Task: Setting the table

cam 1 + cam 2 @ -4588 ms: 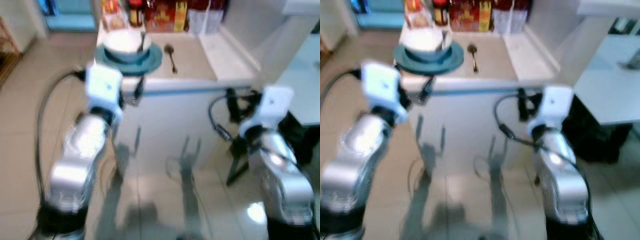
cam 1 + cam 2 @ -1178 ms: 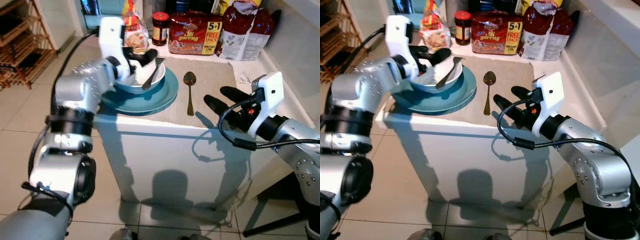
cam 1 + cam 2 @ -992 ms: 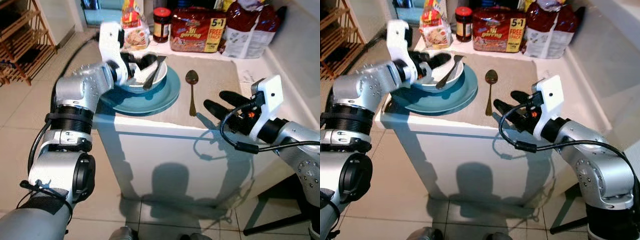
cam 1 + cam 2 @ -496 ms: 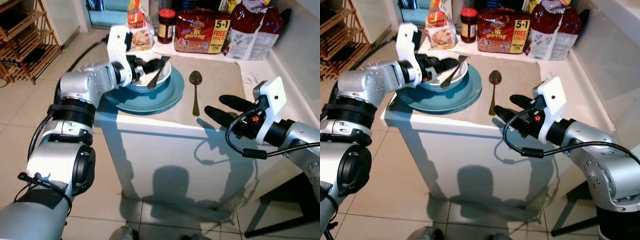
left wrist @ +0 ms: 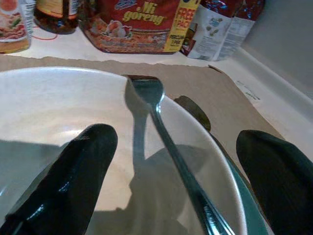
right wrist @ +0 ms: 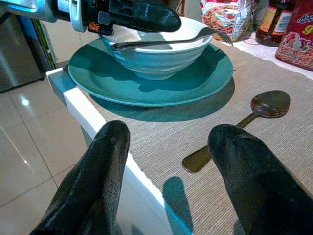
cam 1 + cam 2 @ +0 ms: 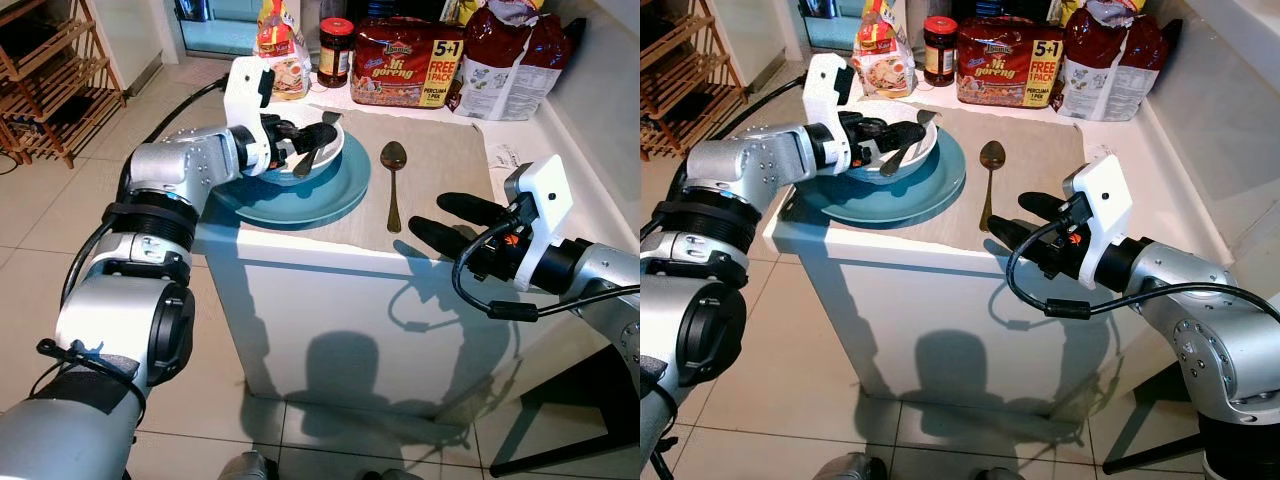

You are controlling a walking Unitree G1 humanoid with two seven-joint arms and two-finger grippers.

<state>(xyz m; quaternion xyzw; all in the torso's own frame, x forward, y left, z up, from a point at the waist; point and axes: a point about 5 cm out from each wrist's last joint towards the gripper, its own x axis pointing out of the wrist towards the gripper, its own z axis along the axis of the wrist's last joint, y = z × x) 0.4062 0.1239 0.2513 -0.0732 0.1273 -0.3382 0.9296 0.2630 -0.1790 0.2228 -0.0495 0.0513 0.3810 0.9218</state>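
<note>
The left gripper (image 7: 305, 143) has been reaching further into the bowl (image 7: 318, 160) on the plate (image 7: 335, 195); its fingers are spreading wide on either side of the fork (image 5: 161, 122), gripping nothing yet. The right gripper (image 7: 450, 220) is still waiting open near the spoon (image 7: 392, 180).

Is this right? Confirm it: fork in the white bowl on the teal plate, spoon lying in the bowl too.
Not quite. The fork is in the white bowl on the teal plate, but the spoon lies on the placemat beside the plate, as the left eye view shows.
</note>
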